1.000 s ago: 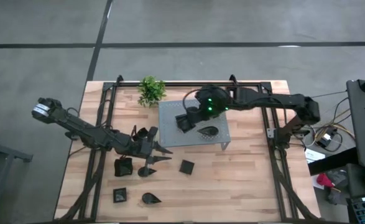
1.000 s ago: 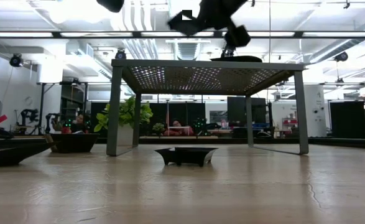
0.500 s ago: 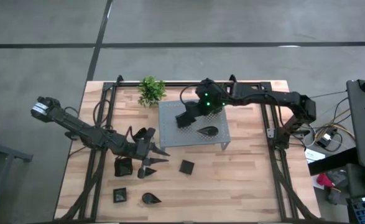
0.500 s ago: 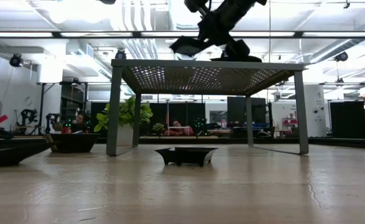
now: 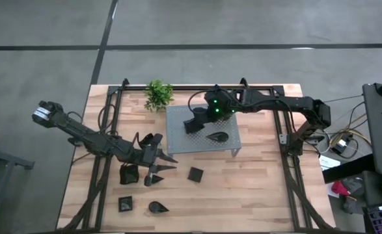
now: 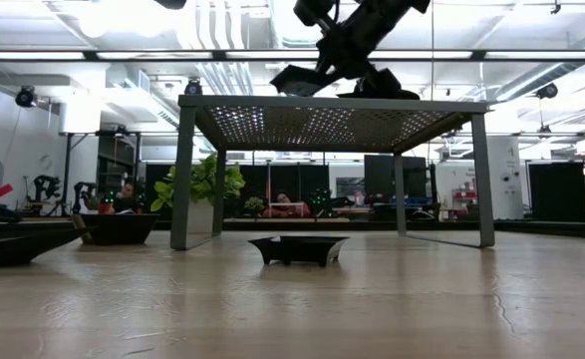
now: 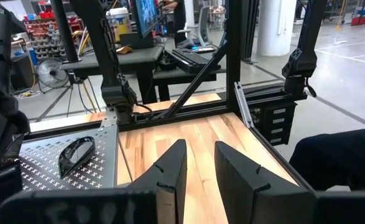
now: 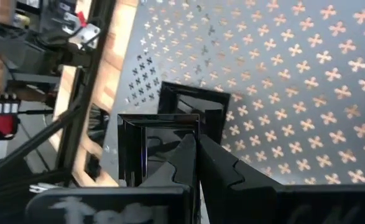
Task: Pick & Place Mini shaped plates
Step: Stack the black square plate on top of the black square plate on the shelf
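My right gripper (image 5: pixel 192 125) is over the grey perforated stand (image 5: pixel 177 144), shut on a small square black dish (image 8: pixel 157 149). The dish also shows in the low view (image 6: pixel 297 78), close over the stand's top (image 6: pixel 272 103). A teardrop dish (image 5: pixel 217 137) lies on the stand. My left gripper (image 5: pixel 171 161) is open and empty over the table's left half, among several black dishes: a square one (image 5: pixel 195 174) lies to its right, another (image 5: pixel 129 174) to its left, and two (image 5: pixel 125 204) (image 5: pixel 156 208) near the front edge. My right gripper pinches one raised side wall (image 8: pixel 194 127) of the square dish between its two fingers. The fingers come from above, slanting down. The dish is tilted, its low corner (image 6: pixel 277 88) close to the stand's top; whether it touches the stand I cannot tell.
A small green potted plant (image 5: pixel 158 94) stands at the far edge, left of the stand. Black frame rails (image 5: pixel 106 130) run along both table sides. Bare wood (image 5: pixel 256 188) lies at the front right. In the left wrist view the stand (image 7: pixel 45 162) and teardrop dish (image 7: pixel 76 154) show.
My right gripper has gone down toward the stand's top with the square dish and shifted slightly toward the far edge. The dish, a little higher above the stand a second ago, now hangs tilted close over it.
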`<state>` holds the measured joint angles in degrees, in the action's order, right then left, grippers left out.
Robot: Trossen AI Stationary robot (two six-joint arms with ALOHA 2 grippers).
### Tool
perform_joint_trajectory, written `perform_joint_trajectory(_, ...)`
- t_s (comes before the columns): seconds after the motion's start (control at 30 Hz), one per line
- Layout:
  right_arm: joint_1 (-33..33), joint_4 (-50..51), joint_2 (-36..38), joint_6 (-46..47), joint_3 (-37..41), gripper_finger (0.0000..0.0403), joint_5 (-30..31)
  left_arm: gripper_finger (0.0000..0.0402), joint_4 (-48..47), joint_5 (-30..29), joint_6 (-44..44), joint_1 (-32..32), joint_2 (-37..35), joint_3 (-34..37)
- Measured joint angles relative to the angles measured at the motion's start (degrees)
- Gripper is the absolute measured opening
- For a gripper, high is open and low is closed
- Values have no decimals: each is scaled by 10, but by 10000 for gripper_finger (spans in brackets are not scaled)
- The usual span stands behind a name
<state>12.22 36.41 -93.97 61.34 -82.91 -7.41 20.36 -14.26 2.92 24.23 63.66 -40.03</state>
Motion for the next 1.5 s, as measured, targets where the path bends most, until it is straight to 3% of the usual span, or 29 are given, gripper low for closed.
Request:
perform_joint_trajectory(1.0,0,-43,-27,-7,1,14,16,78,-9,0,-4,0,0,0)
perform_joint_trajectory(1.5,0,-40,-22,-31,1,106,9,78,-10,0,-9,0,0,0)
